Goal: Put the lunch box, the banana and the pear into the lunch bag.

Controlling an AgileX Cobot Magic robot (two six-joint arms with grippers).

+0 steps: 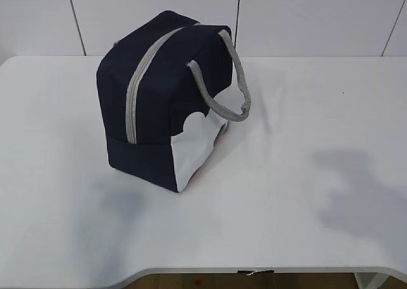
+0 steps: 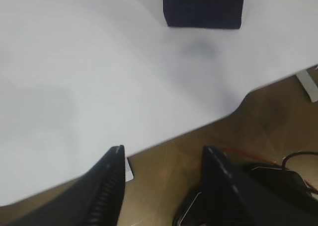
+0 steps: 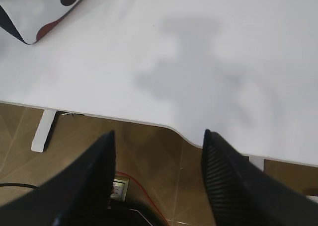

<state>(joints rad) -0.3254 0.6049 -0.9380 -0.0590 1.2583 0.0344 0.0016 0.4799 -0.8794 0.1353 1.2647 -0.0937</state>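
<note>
- Left gripper: jaws spread, nothing btwn them, hanging past the table edge over the floor.
- Lunch bag: zipped, stands alone on the white table left of centre, grey handle draped to its right; well apart from both grippers, far ahead of the left one.
- Right gripper: jaws also spread, empty, off the table's front edge; bag's white end panel far up-left of it.

White table; red cable on brown floor.

navy lunch bag (grey zipper strip, white end), white table
</note>
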